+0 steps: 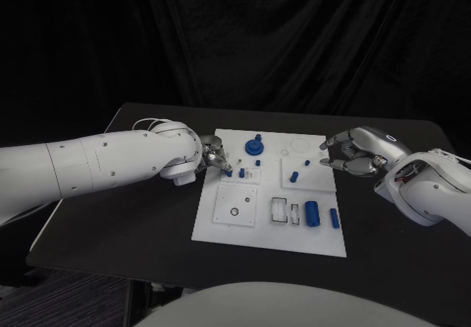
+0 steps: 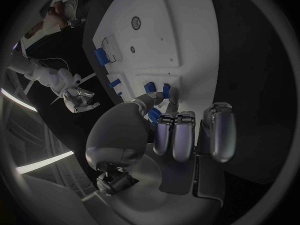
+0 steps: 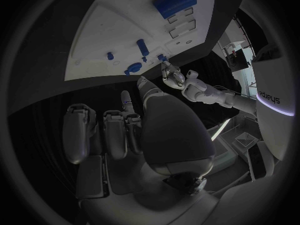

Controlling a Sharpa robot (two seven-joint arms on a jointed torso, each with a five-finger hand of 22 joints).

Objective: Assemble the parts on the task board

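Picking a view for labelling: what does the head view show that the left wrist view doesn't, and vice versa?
Head view alone: the whole task board, with the large blue cylinder and a slimmer blue pin lying at its near right end, and the blue knob at its far edge.

Left wrist view alone: a close look at the left robot hand, its fingertips at small blue parts.

Both: the board, the left robot hand, and the right robot hand holding nothing.
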